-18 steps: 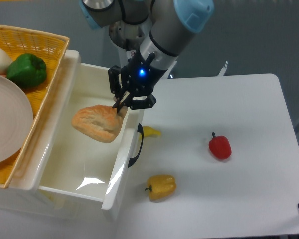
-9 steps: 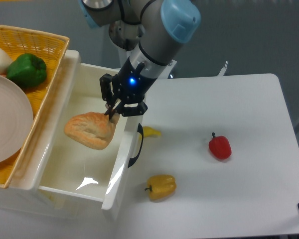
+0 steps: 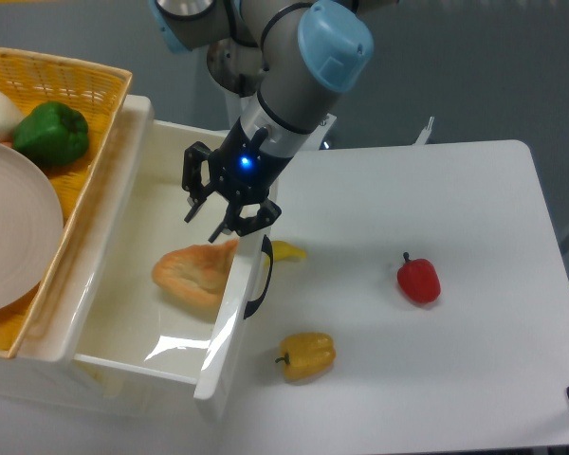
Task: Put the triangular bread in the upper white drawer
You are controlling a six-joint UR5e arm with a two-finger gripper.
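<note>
Released since the last frame, the triangular bread [image 3: 197,272] lies in the upper white drawer [image 3: 133,284] at centre left; above it we see the claw [image 3: 211,216] spread open, empty.

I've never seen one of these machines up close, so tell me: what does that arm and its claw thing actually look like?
The arm is built from thick, rounded silver-grey tubes, with light blue round caps on its joints. Its end narrows to a black gripper with two thin dark fingers, and a small blue light glows just above it. No loose cables show.
</note>
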